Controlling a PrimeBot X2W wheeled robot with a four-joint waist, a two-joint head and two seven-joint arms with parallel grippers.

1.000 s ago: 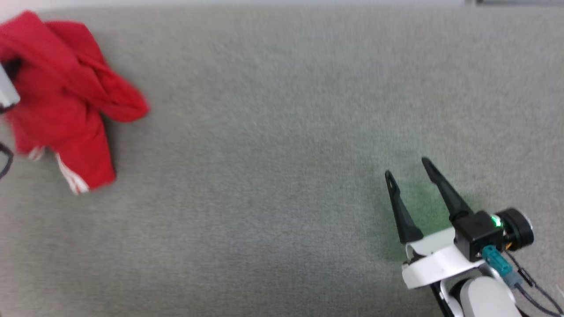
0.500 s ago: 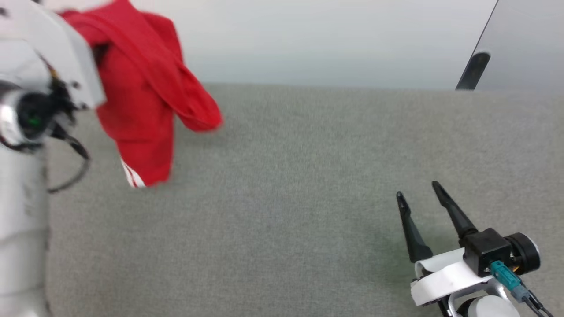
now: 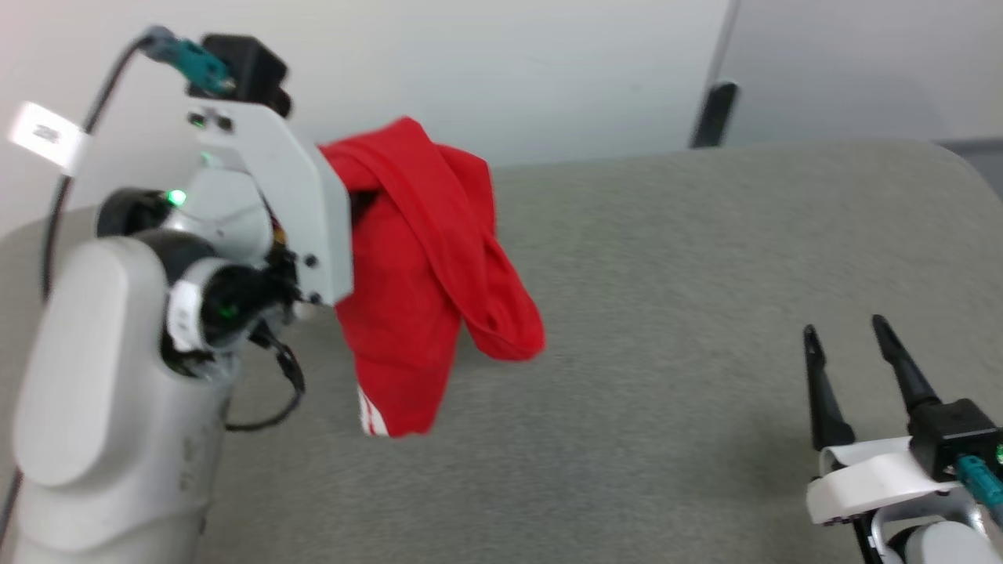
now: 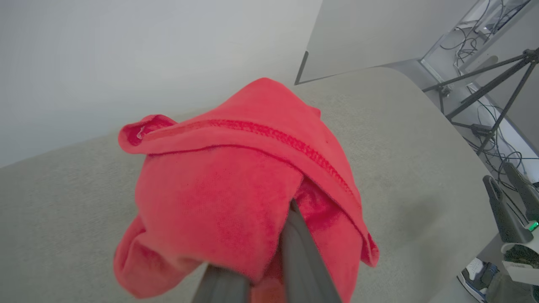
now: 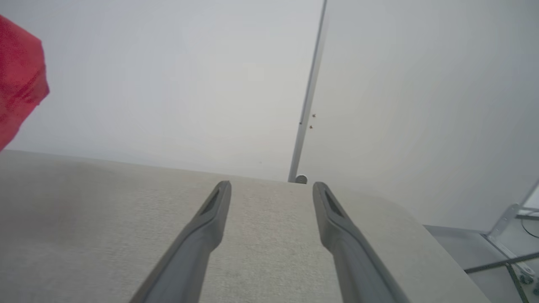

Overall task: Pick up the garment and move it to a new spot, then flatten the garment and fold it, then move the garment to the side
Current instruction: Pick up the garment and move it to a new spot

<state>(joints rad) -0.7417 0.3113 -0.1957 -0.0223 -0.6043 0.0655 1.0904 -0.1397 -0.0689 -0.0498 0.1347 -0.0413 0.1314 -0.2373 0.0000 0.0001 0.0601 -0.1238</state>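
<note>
At the left of the head view, the left arm (image 3: 117, 376) stands raised. Its pale forearm is upright and its wrist is bent toward the right, so the white wrist bracket faces across the grey surface (image 3: 666, 258). The left jaws are buried in the garment (image 3: 423, 274). It hangs off the bracket in a red bunch, clear above the surface, with a folded lobe drooping to the right and white stripes (image 3: 373, 413) at its lowest edge.

The left wrist view adds what the head view hides. Two dark fingers (image 4: 303, 261) run close together into the cloth, clamped on the garment (image 4: 236, 189), and a stitched hem crosses its top. Beyond the surface's right end, that view also takes in a tripod (image 4: 497, 80), floor cables and a shoe (image 4: 473, 273). The right wrist view catches a red corner of the garment (image 5: 19, 84) at its left edge.

At the lower right of the head view, the right arm (image 3: 885, 478) is held well above the surface, fingers pointing away from the robot. The right jaws stand wide apart, with bare surface showing between them.
</note>
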